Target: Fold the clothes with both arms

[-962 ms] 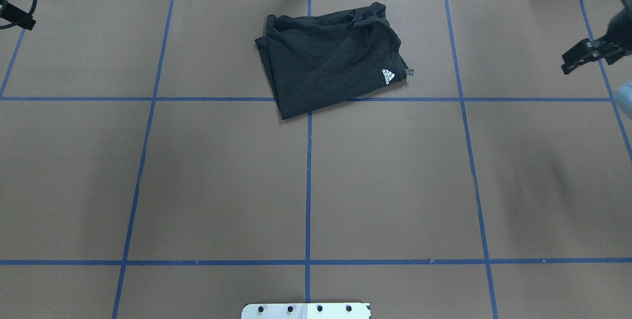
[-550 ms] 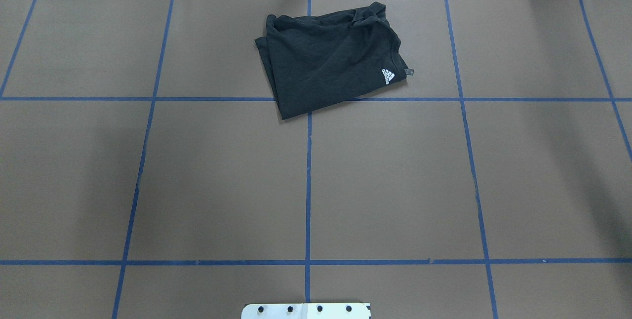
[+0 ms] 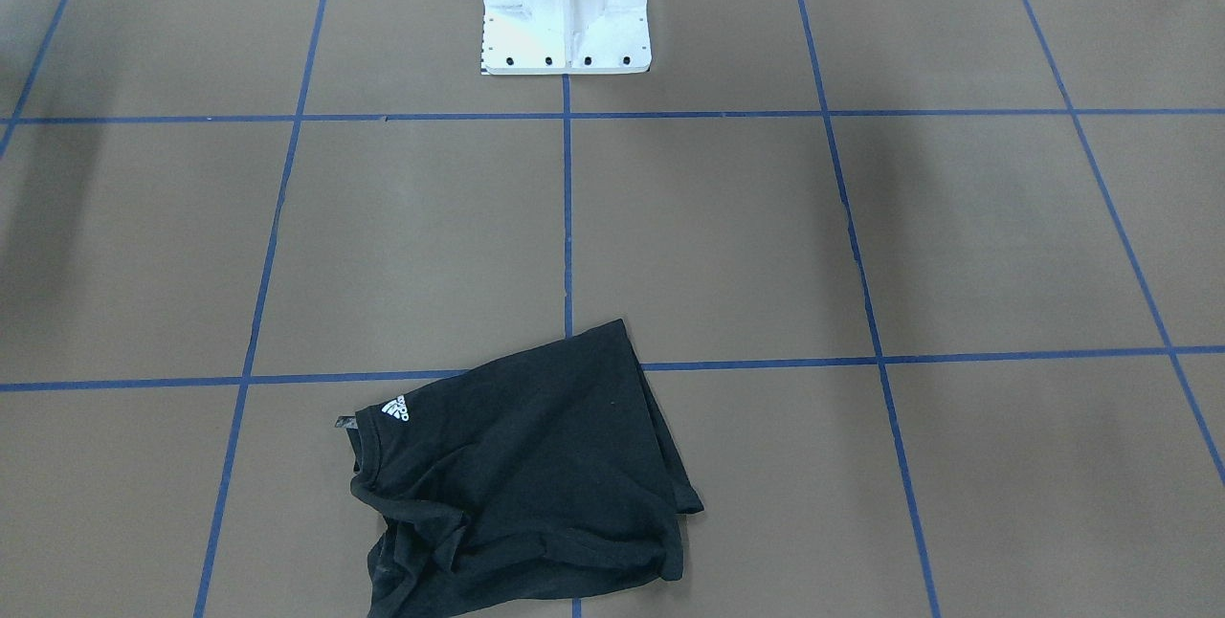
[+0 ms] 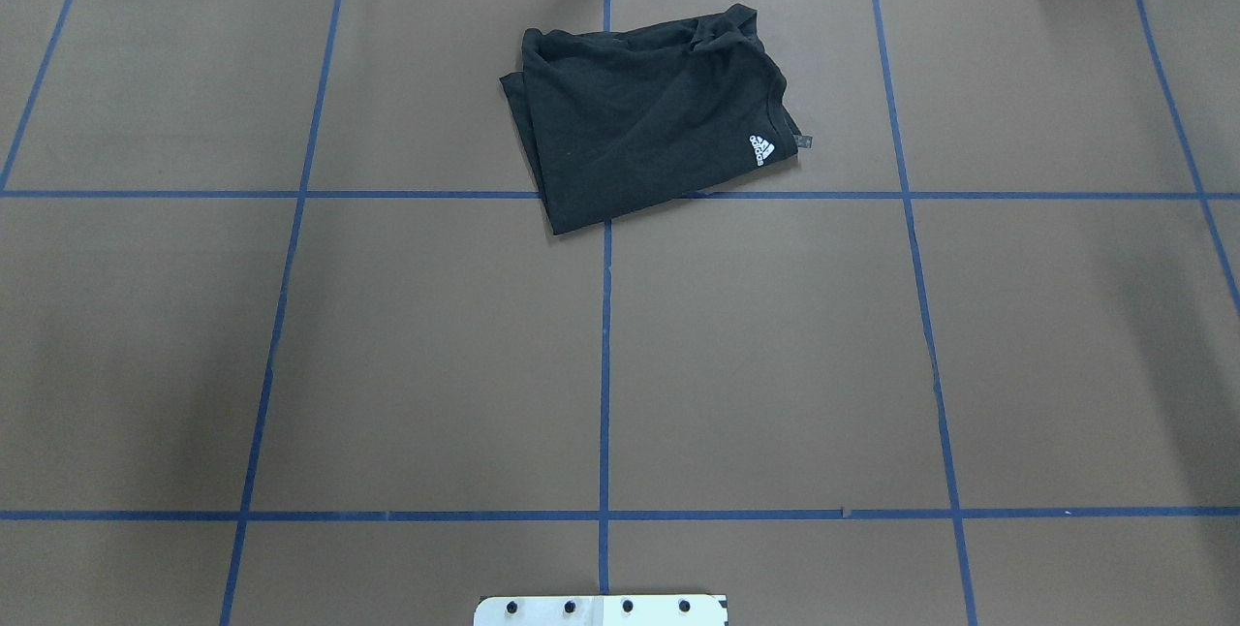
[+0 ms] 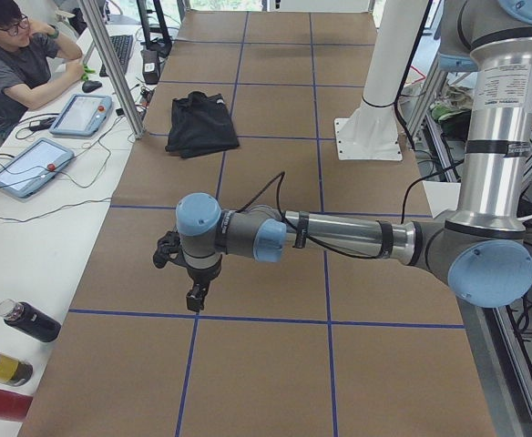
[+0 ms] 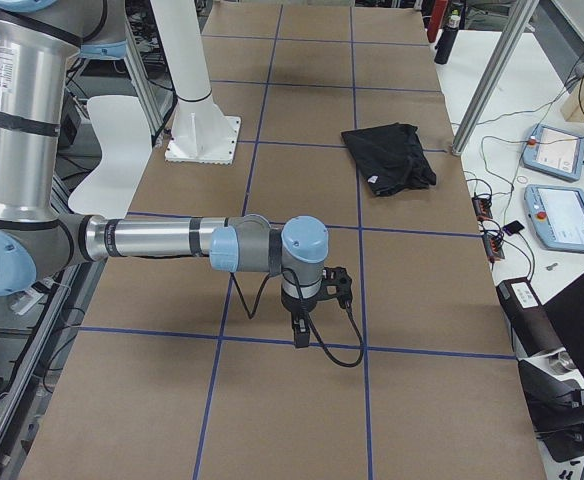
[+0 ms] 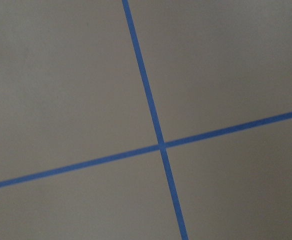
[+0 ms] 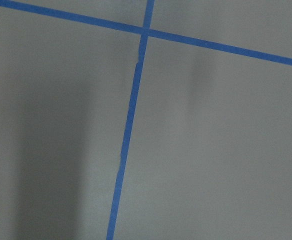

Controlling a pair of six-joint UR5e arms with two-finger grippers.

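The black T-shirt [image 4: 644, 117] lies folded into a rough rectangle at the far middle of the brown table, its small white logo [image 4: 761, 149] facing up. It also shows in the front-facing view [image 3: 522, 474] and both side views [image 5: 200, 123] [image 6: 390, 155]. The printed front is hidden. My left gripper [image 5: 193, 296] points down over the table's left end, far from the shirt. My right gripper [image 6: 299, 335] points down over the right end. Both show only in the side views, so I cannot tell if they are open or shut. The wrist views show only table and blue tape.
The white mounting block [image 3: 565, 15] stands at the robot's side of the table. A metal post [image 5: 120, 68] stands by the shirt. Tablets [image 5: 29, 166], bottles [image 5: 29, 320] and a seated operator [image 5: 11, 64] are along the far bench.
Both grippers, seen at the left and right edges of the overhead view one second ago, have moved out of that view. The shirt has not moved.
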